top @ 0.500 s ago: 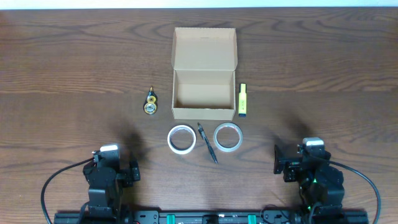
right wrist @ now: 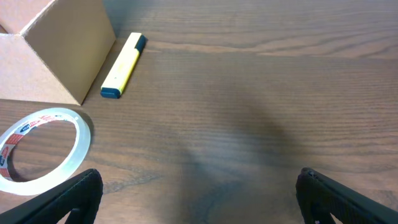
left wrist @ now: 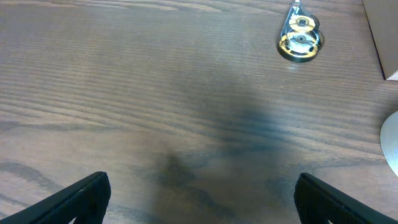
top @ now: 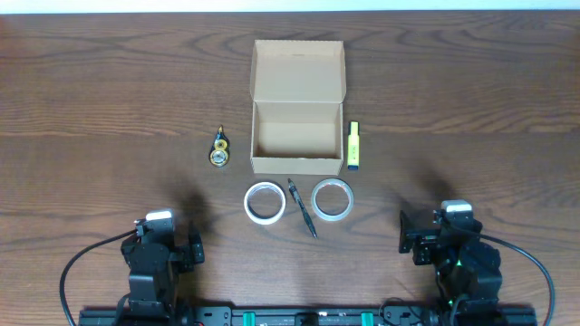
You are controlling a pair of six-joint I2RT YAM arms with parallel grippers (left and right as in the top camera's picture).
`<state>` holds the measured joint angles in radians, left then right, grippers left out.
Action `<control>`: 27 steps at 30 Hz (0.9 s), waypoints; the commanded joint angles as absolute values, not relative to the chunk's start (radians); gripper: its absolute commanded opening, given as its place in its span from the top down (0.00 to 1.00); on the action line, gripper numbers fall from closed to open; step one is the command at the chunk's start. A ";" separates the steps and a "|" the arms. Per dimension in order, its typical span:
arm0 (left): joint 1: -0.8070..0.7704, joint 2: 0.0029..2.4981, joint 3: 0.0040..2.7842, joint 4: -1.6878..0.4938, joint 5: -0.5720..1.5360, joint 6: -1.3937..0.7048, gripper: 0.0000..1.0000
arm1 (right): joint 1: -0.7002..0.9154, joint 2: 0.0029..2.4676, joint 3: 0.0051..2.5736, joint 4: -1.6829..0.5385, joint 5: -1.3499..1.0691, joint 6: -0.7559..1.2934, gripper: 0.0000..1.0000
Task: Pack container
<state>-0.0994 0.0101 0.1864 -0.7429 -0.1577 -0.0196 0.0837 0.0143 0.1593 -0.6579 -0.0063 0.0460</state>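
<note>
Nothing has shifted in the last half second: both arms sit parked at the near edge of the dark wooden counter and every item lies where it was, so packing has not begun. The left pincer is spread wide and holds nothing. Ahead of it and to its right lies the small yellow-and-black tape dispenser, with the left clear tape roll nearer and further right. A slim black pen lies between that roll and the right clear tape roll. The tan-brown rectangular cardboard box stands just beyond the rolls, flap thrown back and inside empty, forward of both pincers and between them. A yellow marker pen lies just beside its right wall. The right pincer is likewise wide open and empty, with the marker ahead to its left.
</note>
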 commanded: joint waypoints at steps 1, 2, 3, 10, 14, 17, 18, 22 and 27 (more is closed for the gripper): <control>-0.099 0.004 0.167 -0.755 -0.164 -0.023 0.05 | 0.093 0.006 0.155 -0.658 0.003 0.063 0.01; -0.099 0.004 0.167 -0.755 -0.164 -0.023 0.04 | 0.093 0.006 0.155 -0.658 0.003 0.063 0.01; -0.099 0.004 0.167 -0.755 -0.164 -0.023 0.05 | 0.093 0.006 0.155 -0.658 0.003 0.063 0.01; -0.099 0.004 0.167 -0.755 -0.164 -0.023 0.05 | 0.093 0.006 0.155 -0.658 0.003 0.063 0.01; -0.099 0.004 0.167 -0.755 -0.164 -0.023 0.05 | 0.093 0.006 0.155 -0.663 0.003 0.063 0.01; -0.099 0.004 0.167 -0.755 -0.164 -0.023 0.05 | 0.093 0.006 0.155 -0.654 0.002 0.064 0.01; -0.099 0.004 0.167 -0.755 -0.164 -0.023 0.05 | 0.093 0.006 0.157 -0.640 -0.005 0.063 0.01; -0.099 0.004 0.167 -0.755 -0.164 -0.023 0.05 | 0.090 0.055 0.249 -0.647 -0.002 0.062 0.01; -0.099 0.004 0.167 -0.755 -0.164 -0.023 0.05 | 0.090 0.257 0.398 -0.647 0.003 0.063 0.01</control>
